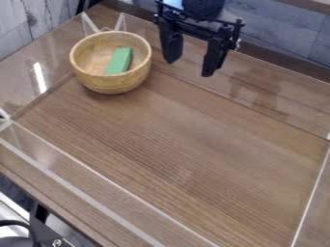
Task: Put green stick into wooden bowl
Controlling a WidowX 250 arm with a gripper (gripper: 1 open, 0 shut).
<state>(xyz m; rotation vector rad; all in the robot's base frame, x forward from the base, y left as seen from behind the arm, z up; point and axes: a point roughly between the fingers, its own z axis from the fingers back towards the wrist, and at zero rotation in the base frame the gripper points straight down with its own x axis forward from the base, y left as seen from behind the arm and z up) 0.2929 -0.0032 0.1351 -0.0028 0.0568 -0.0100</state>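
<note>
The wooden bowl [110, 66] is round and light tan, standing at the back left of the table. The green stick [119, 61] lies inside the bowl, leaning on its inner wall toward the right side. My gripper [192, 53] hangs to the right of the bowl, above the table and apart from the rim. Its two black fingers are spread open with nothing between them.
The wooden table [180, 145] is enclosed by low clear plastic walls [77, 188] along the front and sides. A grey wall runs behind the arm at the back.
</note>
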